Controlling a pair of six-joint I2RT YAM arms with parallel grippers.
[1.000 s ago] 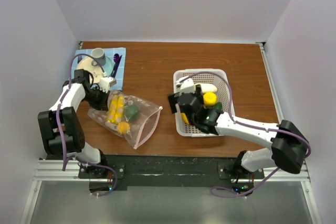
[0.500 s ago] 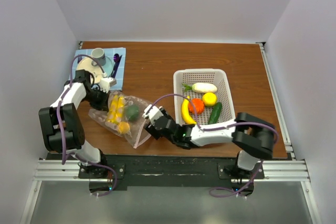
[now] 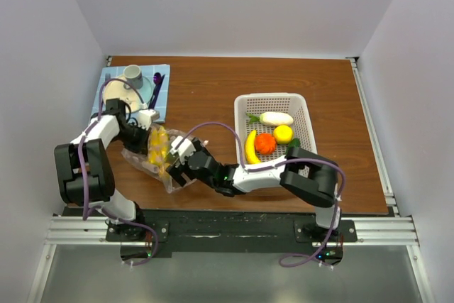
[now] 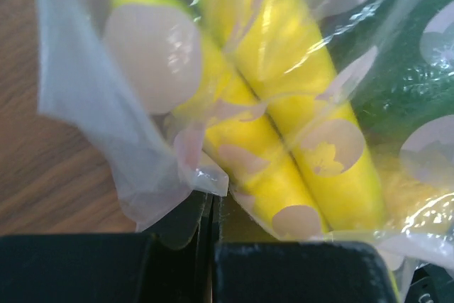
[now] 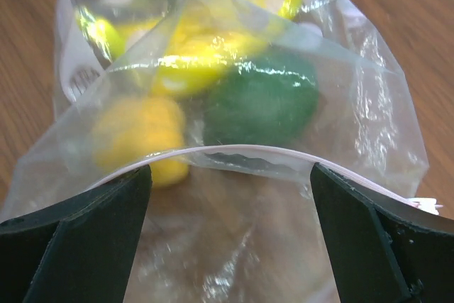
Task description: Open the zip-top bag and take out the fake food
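Note:
The zip-top bag (image 3: 144,164) lies on the table at the left with yellow food (image 3: 157,148) inside. My left gripper (image 3: 140,127) is shut on the bag's far closed corner; in the left wrist view the jaws (image 4: 213,204) pinch the clear plastic below two long yellow pieces (image 4: 284,104). My right gripper (image 3: 181,164) is open at the bag's mouth. In the right wrist view (image 5: 230,196) the pinkish zipper strip (image 5: 234,151) arcs between its spread fingers, with a green piece (image 5: 261,101) and a yellow round fruit (image 5: 140,134) behind it.
A white mesh basket (image 3: 273,96) at the right holds a banana (image 3: 250,148), an orange tomato (image 3: 265,143), a yellow round fruit (image 3: 283,133) and a cream-white piece (image 3: 275,118). A blue mat with plate and cup (image 3: 132,79) lies at the back left.
My right arm has swung left from the basket to the bag's mouth, empty and open. The bag's open end has been pushed in and crumpled. The left gripper has kept its hold.

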